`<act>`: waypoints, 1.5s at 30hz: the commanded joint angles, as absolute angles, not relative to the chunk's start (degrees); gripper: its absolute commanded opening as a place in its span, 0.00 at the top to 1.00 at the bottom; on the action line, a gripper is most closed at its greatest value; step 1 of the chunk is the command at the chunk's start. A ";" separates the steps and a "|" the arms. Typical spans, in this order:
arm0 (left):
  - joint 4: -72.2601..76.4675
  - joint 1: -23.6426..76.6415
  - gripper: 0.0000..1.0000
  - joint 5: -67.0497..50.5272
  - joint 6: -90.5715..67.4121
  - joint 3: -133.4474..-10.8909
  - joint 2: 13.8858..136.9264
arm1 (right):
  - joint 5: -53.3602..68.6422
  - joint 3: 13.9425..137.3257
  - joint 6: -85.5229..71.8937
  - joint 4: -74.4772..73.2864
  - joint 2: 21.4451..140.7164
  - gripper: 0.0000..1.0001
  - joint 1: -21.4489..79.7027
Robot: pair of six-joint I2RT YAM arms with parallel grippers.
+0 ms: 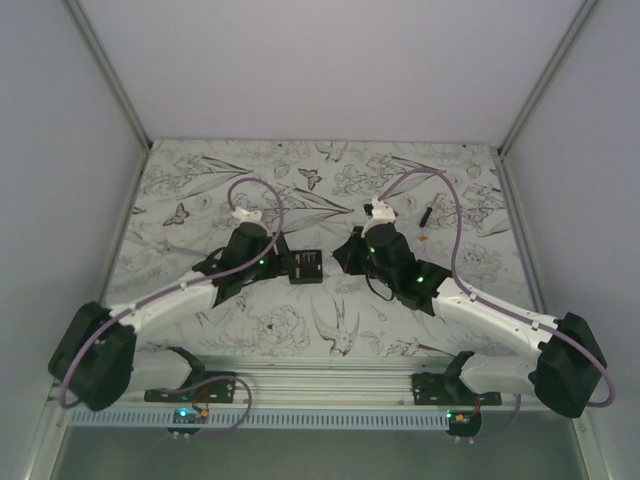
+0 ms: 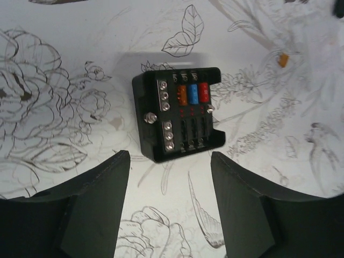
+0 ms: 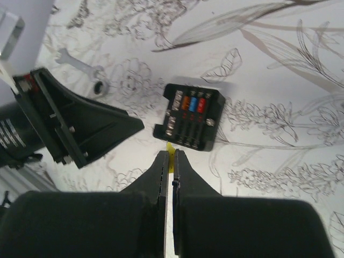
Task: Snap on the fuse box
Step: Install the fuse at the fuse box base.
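The small black squarish plastic fuse box [image 1: 306,266] lies flat at the middle of the flower-printed bench [image 1: 200,190]. It is face up, with orange, blue and red fuses in a row. Bare surface shows all around it, and the pale side walls [image 1: 60,150] are well apart.

The left gripper [image 2: 169,161] stands spread just left of the box, its fingers clear of the box's edges. The right gripper [image 3: 171,157], just right of the box, is pressed together on a thin yellow sliver [image 3: 170,150].

A tiny orange bit [image 2: 283,59], a thin black stick [image 1: 425,215] at the far right and a silver wrench [image 3: 78,64] lie apart from the box.
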State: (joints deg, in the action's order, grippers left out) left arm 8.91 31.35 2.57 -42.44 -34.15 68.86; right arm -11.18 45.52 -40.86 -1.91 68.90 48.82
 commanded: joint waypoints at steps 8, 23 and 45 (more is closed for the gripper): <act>-0.95 30.83 0.52 4.77 -32.32 -43.65 83.41 | -14.29 48.69 -36.94 -6.07 72.86 1.00 47.84; -2.73 33.08 0.85 2.62 -32.21 -46.24 87.87 | -13.45 47.69 -37.35 -5.52 73.23 1.00 47.55; -21.93 52.69 1.00 25.92 -64.69 -45.62 79.51 | -11.68 49.15 -34.97 -20.12 72.42 1.00 48.70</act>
State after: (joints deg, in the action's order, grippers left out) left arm -16.82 47.66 16.56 -54.11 -44.31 79.92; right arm -12.03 47.03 -36.36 -16.97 72.75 48.14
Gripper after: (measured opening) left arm 0.015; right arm 0.028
